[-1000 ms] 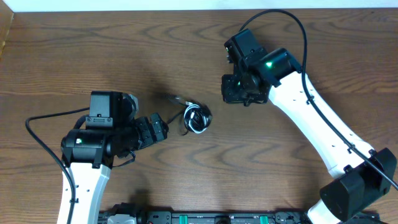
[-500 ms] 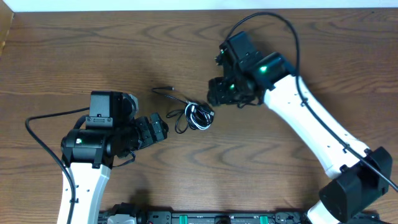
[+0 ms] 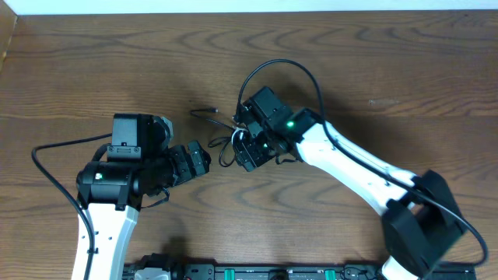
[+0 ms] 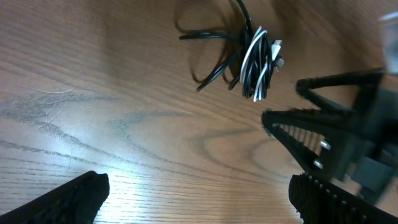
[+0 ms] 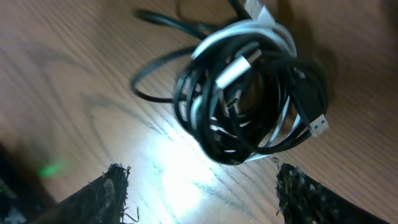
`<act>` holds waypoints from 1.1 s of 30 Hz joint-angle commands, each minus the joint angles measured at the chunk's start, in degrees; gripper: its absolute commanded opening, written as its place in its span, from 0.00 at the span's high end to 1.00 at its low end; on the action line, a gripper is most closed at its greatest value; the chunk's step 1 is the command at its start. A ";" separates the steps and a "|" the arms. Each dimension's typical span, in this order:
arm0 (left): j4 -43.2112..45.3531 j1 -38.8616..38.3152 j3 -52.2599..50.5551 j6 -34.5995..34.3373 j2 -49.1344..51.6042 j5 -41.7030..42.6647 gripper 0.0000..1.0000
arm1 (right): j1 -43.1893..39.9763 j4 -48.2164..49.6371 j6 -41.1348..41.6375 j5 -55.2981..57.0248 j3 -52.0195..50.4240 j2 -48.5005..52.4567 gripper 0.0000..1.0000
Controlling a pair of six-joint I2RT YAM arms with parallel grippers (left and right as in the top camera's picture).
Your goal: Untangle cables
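The cables (image 3: 233,140) are found near the middle of the wooden worktop (image 3: 117,62), between the two arms. They are wound together in one small tangled coil of several black cords and one white cord. In the overhead view a part of this coil is covered by the right claw (image 3: 246,152), which is placed directly above it. One thin black end (image 3: 204,111) is stretched out from the coil toward the far left, and it lies flat on the wood.

In the right wrist view the cables (image 5: 249,106) are seen close. The white cord is wrapped among the black loops, a plug with a blue tip (image 5: 318,126) sticks out on the right side, and a pale plug (image 5: 236,68) lies across the top. The right claw (image 5: 202,175) is spread wide, with the coil in front of the gap between its fingers. Nothing is gripped by it, and it cannot be told whether the cables are touched.

The left claw (image 3: 201,160) is held well above the worktop, to the left of the coil. In the left wrist view the left claw (image 4: 199,183) is also spread apart and holds nothing. The cables (image 4: 255,62) are seen ahead of it on the worktop.
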 commanded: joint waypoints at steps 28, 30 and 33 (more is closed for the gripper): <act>-0.28 0.17 0.59 -0.50 -0.04 -0.44 0.02 | 0.79 -24.00 4.50 7.80 36.02 7.52 0.99; -0.28 0.17 0.59 -0.50 -0.04 -0.42 0.02 | 0.98 -25.09 6.38 10.73 37.05 7.52 0.98; -0.31 0.17 0.59 -0.50 -0.04 -0.42 0.02 | 1.07 -26.32 7.30 13.77 35.95 7.65 0.98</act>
